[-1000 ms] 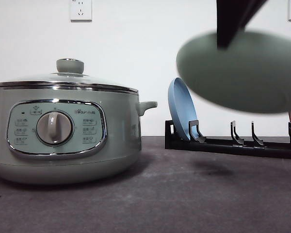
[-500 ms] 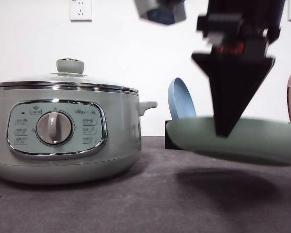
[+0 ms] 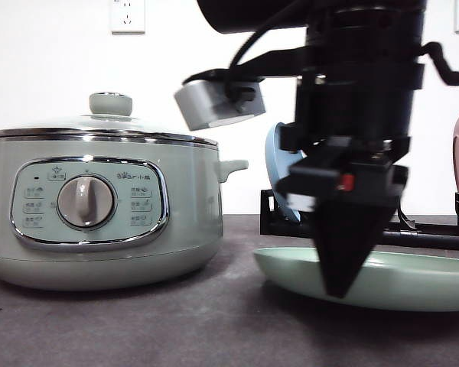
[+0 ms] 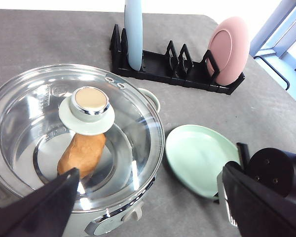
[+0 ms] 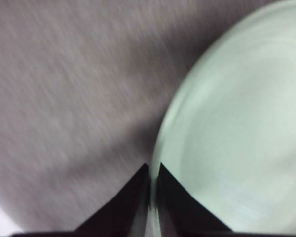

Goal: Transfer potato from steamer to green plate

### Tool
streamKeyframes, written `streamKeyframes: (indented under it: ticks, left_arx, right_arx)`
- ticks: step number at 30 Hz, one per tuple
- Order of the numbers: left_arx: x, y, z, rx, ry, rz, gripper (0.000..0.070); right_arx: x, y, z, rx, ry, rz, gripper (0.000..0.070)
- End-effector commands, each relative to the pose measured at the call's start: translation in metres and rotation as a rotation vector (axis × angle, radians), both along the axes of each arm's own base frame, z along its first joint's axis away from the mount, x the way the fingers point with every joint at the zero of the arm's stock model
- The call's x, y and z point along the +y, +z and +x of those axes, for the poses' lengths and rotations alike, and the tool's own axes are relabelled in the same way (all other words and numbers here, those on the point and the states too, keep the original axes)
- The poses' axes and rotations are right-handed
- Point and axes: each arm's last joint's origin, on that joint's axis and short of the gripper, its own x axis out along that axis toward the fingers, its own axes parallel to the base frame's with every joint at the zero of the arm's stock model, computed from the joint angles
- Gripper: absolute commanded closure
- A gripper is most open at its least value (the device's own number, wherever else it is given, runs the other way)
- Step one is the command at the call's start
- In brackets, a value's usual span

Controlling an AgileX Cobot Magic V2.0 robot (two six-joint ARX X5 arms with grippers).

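At the table (image 4: pixel 49 34) there are three plates: one green plate (image 4: pixel 200 158) held slightly tilted near the right, one blue plate (image 4: pixel 133 32) and one pink plate (image 4: pixel 229 49), both standing in the one black rack (image 4: pixel 172 69) far behind. There is one steamer (image 3: pixel 99 206) on the left with one glass lid (image 4: pixel 74 143), and one potato (image 4: pixel 82 154) inside. Two wall sockets (image 3: pixel 127 15) are visible.

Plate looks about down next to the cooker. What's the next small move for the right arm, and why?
Probably open the right gripper and let go of the green plate: its fingers pinch the rim, and the plate is just above the table beside the steamer. The potato waits under the closed glass lid.
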Motion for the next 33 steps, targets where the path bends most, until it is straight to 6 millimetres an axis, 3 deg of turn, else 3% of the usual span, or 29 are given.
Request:
streamKeyframes:
  ticks: [1, 7, 12, 20, 24, 33]
  left_arx:
    - [0.0, 0.007, -0.001, -0.029, -0.004, -0.003, 0.0105]
    - [0.0, 0.007, -0.001, -0.029, -0.004, -0.003, 0.0105]
    - [0.0, 0.007, -0.001, -0.029, -0.004, -0.003, 0.0105]
    - [0.0, 0.007, -0.001, -0.029, -0.004, -0.003, 0.0105]
    - [0.0, 0.007, -0.001, -0.029, -0.004, -0.003, 0.0105]
    - [0.0, 0.007, -0.001, -0.024, -0.001, -0.008, 0.0105]
  right_arx:
    - [0.008, -0.003, -0.003, 0.017, 0.01, 0.018, 0.0695]
    - [0.008, -0.005, -0.003, 0.027, -0.013, 0.012, 0.0659]
    - [0.007, -0.006, -0.005, 0.069, -0.019, 0.027, 0.0379]
    - [0.007, 0.002, -0.004, 0.051, -0.03, 0.055, 0.0371]
    - [0.004, 0.029, -0.005, 0.004, -0.028, 0.142, 0.0371]
    - [-0.023, 0.122, -0.006, -0.146, -0.057, 0.426, 0.0371]
